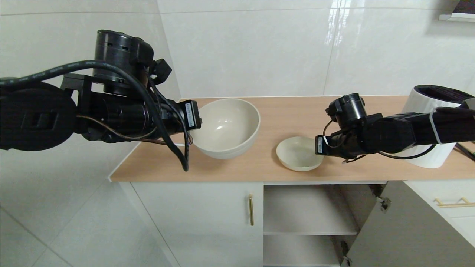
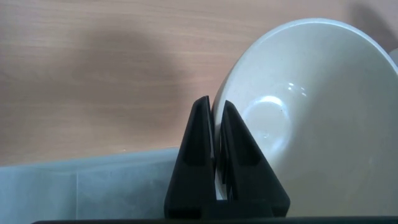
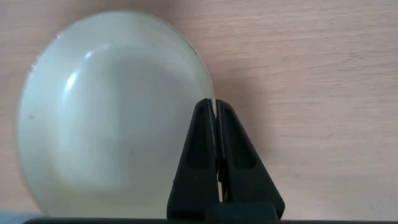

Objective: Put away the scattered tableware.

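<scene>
On the left, the left arm's jaws pinch the near rim of a large cream bowl (image 1: pixel 227 126), one jaw inside the rim and one outside. The bowl tilts with its opening turned toward the camera, over the left part of a wooden tabletop (image 1: pixel 289 111). Whether its base touches the wood cannot be told.

Further right, a small shallow dish (image 1: pixel 298 152) sits flat on the tabletop near the front edge. The right arm's jaws are pressed together on the dish's rim, on the side nearest that arm.

A tall white container (image 1: pixel 426 133) stands at the far right end.

Below the tabletop, a cupboard (image 1: pixel 308 207) stands open and shows bare white shelves.

As a judgement, the task is at an early stage. Both pieces are gripped, but neither is put away yet. Carrying each one down to a shelf is left to do.
</scene>
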Robot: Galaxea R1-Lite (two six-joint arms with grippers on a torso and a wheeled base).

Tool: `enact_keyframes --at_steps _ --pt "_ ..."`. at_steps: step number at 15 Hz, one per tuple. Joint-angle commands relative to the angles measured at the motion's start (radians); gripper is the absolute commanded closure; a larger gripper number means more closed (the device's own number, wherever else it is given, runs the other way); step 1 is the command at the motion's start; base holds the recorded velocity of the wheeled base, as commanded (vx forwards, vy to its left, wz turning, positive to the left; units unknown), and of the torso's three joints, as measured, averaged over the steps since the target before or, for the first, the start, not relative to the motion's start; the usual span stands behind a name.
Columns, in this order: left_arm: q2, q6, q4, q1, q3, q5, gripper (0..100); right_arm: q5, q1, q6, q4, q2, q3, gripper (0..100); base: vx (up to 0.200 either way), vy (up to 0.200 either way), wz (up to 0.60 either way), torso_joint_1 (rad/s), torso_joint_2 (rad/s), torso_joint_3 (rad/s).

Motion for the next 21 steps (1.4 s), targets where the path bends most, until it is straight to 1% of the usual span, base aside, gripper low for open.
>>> enact_keyframes --at_steps 1,2,3,5,6,7,8,9,10,12,13,14,15,16,17,18,19,21 --pt "-0.003 0.000 0.000 -0.002 0.009 0.000 100 0.014 0.002 0.006 0.010 -0.044 0.005 100 0.000 0.000 0.00 0.000 0.00 0.000" --pt "-0.008 -0.001 0.001 -0.008 0.033 0.001 100 0.049 0.003 0.006 0.116 -0.105 -0.002 100 0.000 0.000 0.00 0.000 0.00 0.000" --pt "-0.026 -0.001 0.000 -0.022 0.078 0.003 100 0.098 0.019 0.009 0.196 -0.162 -0.012 100 0.000 0.000 0.00 0.000 0.00 0.000" --pt "-0.083 -0.001 -0.004 -0.037 0.171 0.000 100 0.207 0.036 0.038 0.302 -0.262 -0.005 100 0.000 0.000 0.00 0.000 0.00 0.000" --pt "-0.103 -0.001 -0.004 -0.041 0.193 0.000 100 0.221 0.036 0.038 0.326 -0.285 -0.001 100 0.000 0.000 0.00 0.000 0.00 0.000" --pt "-0.140 -0.003 -0.004 -0.060 0.239 0.000 100 0.221 0.036 0.040 0.343 -0.314 0.027 100 0.000 0.000 0.00 0.000 0.00 0.000" --pt "-0.151 -0.003 -0.004 -0.060 0.260 0.000 100 0.221 0.036 0.040 0.343 -0.328 0.044 100 0.000 0.000 0.00 0.000 0.00 0.000" --pt "-0.174 -0.003 -0.004 -0.060 0.311 -0.002 100 0.224 0.034 0.041 0.345 -0.370 0.094 100 0.000 0.000 0.00 0.000 0.00 0.000" --pt "-0.201 -0.004 -0.005 -0.060 0.369 -0.004 100 0.227 0.036 0.041 0.340 -0.429 0.176 100 0.000 0.000 0.00 0.000 0.00 0.000" --pt "-0.216 -0.004 -0.005 -0.060 0.426 -0.004 100 0.239 0.036 0.041 0.339 -0.505 0.263 100 0.000 0.000 0.00 0.000 0.00 0.000" --pt "-0.221 -0.003 -0.007 -0.060 0.438 -0.004 100 0.244 0.037 0.043 0.340 -0.524 0.284 100 0.000 0.000 0.00 0.000 0.00 0.000" --pt "-0.229 -0.001 -0.027 -0.060 0.463 -0.005 100 0.255 0.036 0.044 0.339 -0.548 0.320 100 0.000 0.000 0.00 0.000 0.00 0.000" --pt "-0.241 0.006 -0.103 -0.060 0.516 -0.004 100 0.259 0.051 0.044 0.337 -0.558 0.369 100 0.000 0.000 0.00 0.000 0.00 0.000" --pt "-0.247 0.012 -0.157 -0.060 0.549 -0.004 100 0.259 0.068 0.044 0.336 -0.558 0.393 100 0.000 0.000 0.00 0.000 0.00 0.000" --pt "-0.246 0.023 -0.183 -0.060 0.562 -0.004 100 0.259 0.068 0.047 0.326 -0.553 0.396 100 0.000 0.000 0.00 0.000 0.00 0.000" --pt "-0.244 0.025 -0.183 -0.060 0.564 -0.004 100 0.259 0.068 0.049 0.311 -0.548 0.398 100 0.000 0.000 0.00 0.000 0.00 0.000" --pt "-0.238 0.025 -0.183 -0.060 0.562 -0.004 100 0.258 0.068 0.078 0.271 -0.535 0.401 100 0.000 0.000 0.00 0.000 0.00 0.000" --pt "-0.226 0.025 -0.181 -0.060 0.564 -0.004 100 0.247 0.068 0.115 0.224 -0.518 0.401 100 -0.200 0.000 0.00 -0.002 0.00 0.005"
